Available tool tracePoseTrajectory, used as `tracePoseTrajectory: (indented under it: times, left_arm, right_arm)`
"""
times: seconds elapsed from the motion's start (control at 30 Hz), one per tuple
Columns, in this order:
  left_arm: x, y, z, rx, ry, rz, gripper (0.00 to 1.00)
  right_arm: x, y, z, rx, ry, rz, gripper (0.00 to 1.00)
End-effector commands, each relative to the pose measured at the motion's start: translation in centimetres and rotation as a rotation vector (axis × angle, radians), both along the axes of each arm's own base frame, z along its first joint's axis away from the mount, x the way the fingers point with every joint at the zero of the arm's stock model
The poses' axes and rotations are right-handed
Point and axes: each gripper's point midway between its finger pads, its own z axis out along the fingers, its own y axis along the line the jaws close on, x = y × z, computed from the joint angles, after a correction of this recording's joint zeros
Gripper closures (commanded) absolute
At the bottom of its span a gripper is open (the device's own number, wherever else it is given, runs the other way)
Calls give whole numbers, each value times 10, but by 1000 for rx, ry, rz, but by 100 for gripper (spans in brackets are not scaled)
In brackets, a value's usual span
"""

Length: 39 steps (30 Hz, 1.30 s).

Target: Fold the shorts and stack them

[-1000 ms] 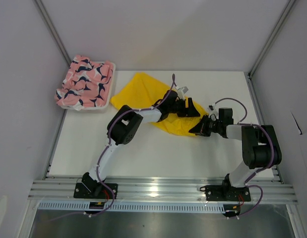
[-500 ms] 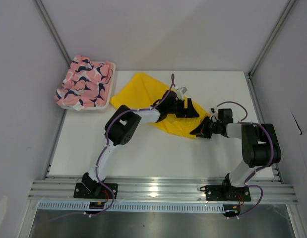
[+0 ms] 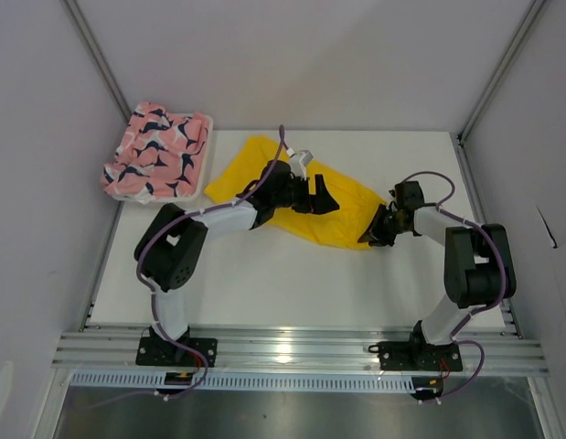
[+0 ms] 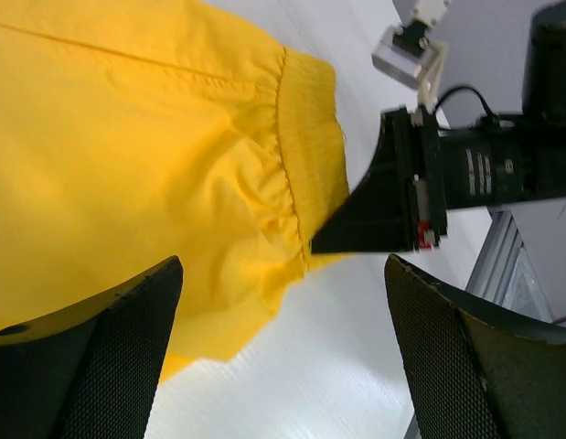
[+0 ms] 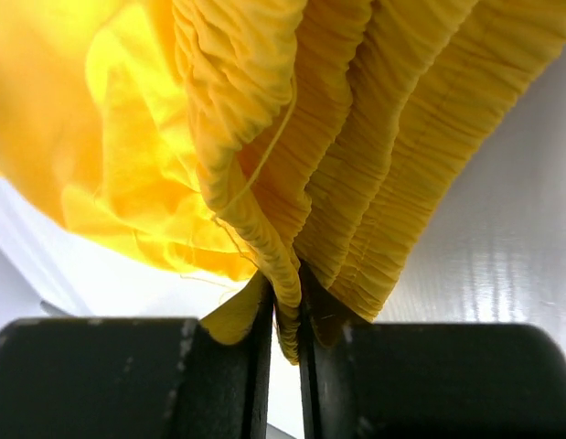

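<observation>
The yellow shorts [image 3: 354, 207] lie stretched across the middle of the table, waistband toward the right. My right gripper [image 3: 368, 237] sits at their right end, shut on a gathered fold of the elastic waistband [image 5: 284, 306]. My left gripper [image 3: 325, 198] hovers over the middle of the yellow shorts [image 4: 127, 137], jaws wide open and empty, with the cloth in view between its fingertips [image 4: 90, 357]. In the left wrist view the right gripper [image 4: 356, 233] touches the waistband edge. The pink printed shorts [image 3: 159, 151] are bunched in the white basket [image 3: 206, 157] at the back left.
Grey walls with metal posts close in the table [image 3: 264, 274] on the left, back and right. The basket stands against the left wall, just left of the yellow shorts. Both arm bases are bolted to the rail at the near edge.
My left arm has swung left, carrying its gripper back over the yellow shorts as it opened wider. The shorts lie flatter and longer now. The right gripper has stayed on the waistband.
</observation>
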Motion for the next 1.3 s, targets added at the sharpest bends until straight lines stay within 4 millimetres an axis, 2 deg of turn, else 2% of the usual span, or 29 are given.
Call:
tracePoseTrajectory:
  times: [0.0, 0.07, 0.17, 0.23, 0.4, 0.43, 0.5, 0.53, 0.57, 0.63, 0.67, 0.77, 0.83, 1.07, 1.1, 1.17, 1.2, 1.27]
  left_arm:
    - [-19, 6, -3, 19, -64, -3, 7]
    - [-28, 4, -16, 33, -52, -15, 9]
    - [-32, -4, -25, 27, -42, -35, 13]
    - [-33, -8, -31, 33, -46, -39, 14]
    - [-25, -12, -53, 83, 0, -15, 16]
    - [-24, -10, -65, 104, 23, -4, 17]
    - [-20, -10, -73, 130, 58, 17, 17]
    - [-20, -10, -78, 142, 71, 22, 17]
    - [-20, -6, -91, 175, 104, 39, 17]
    - [-15, -4, -94, 196, 120, 68, 17]
    - [-14, -3, -96, 206, 136, 82, 17]
    - [-12, 2, -110, 255, 174, 109, 17]
    - [-9, 4, -111, 272, 182, 129, 17]
    - [-9, 19, -115, 350, 213, 186, 17]
    - [-7, 19, -115, 356, 214, 193, 17]
    - [-9, 22, -118, 370, 230, 197, 17]
    - [-10, 22, -119, 375, 235, 200, 17]
    - [-14, 25, -121, 390, 251, 205, 17]
  right_arm:
    - [-4, -34, -23, -222, 74, -27, 84]
    - [-3, -37, -29, -246, 90, -22, 83]
    - [2, -39, -28, -258, 83, -22, 64]
    - [6, -42, -24, -268, 64, -32, 59]
    - [17, -48, -18, -169, 37, -50, 55]
    - [20, -50, -13, -166, 20, -58, 49]
    - [20, -51, -9, -164, 1, -58, 43]
    - [24, -59, -6, -149, -14, -80, 41]
    - [23, -60, -5, -138, -20, -86, 43]
    - [25, -67, -5, -101, -21, -113, 60]
    - [25, -69, -7, -90, -17, -122, 73]
    - [24, -78, -19, -74, 32, -147, 100]
    - [24, -87, -26, -74, 57, -173, 100]
    - [31, -112, -29, -147, 77, -231, 98]
    - [32, -114, -28, -158, 79, -232, 95]
    - [33, -118, -27, -178, 77, -240, 83]
    - [33, -120, -27, -192, 74, -242, 72]
    - [34, -125, -24, -205, 69, -264, 64]
